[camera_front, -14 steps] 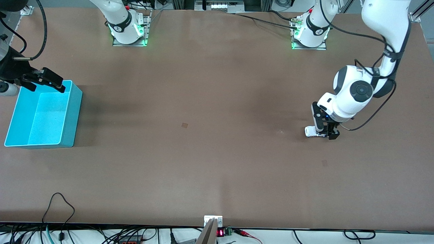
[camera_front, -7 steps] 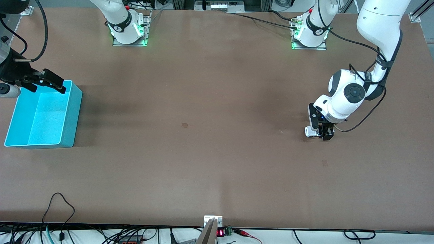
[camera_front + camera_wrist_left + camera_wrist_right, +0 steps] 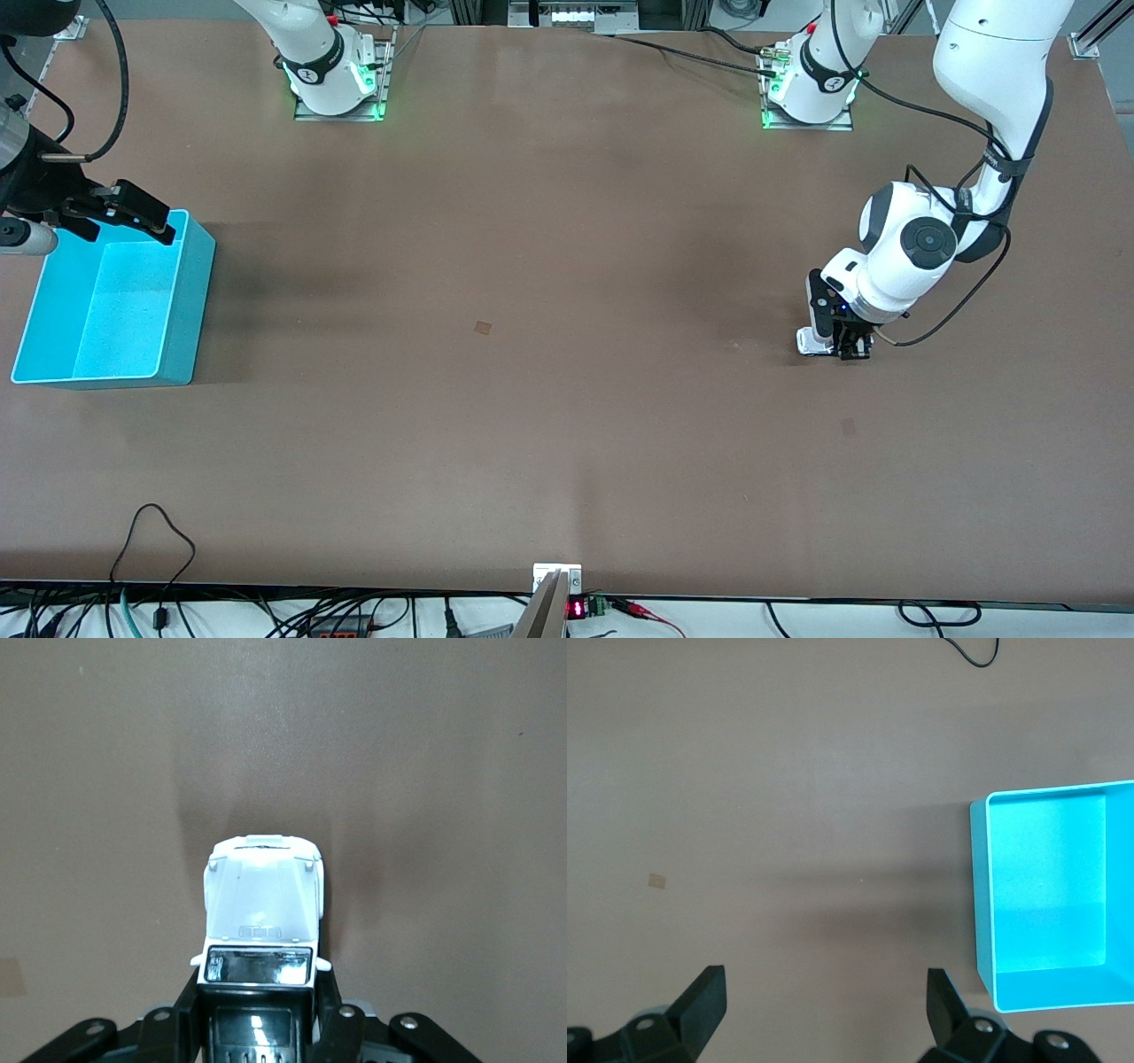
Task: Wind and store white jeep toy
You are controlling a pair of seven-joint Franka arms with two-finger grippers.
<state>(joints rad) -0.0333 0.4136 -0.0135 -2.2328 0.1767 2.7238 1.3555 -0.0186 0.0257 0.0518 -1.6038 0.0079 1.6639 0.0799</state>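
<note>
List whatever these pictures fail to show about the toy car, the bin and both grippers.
- Small white toy car: rear half and wheels hidden by the left gripper closed on its sides, left wrist view; in the front view only its nose shows.
- Open turquoise plastic bin: one end cut off by the right wrist view's edge.
- Right gripper, open over the bin's rim: its arm is cut off by the front view's edge.

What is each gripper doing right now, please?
Left gripper: shut on the jeep, which sits on the table.
Right gripper: open, holding nothing, waiting over the table by the bin.
</note>
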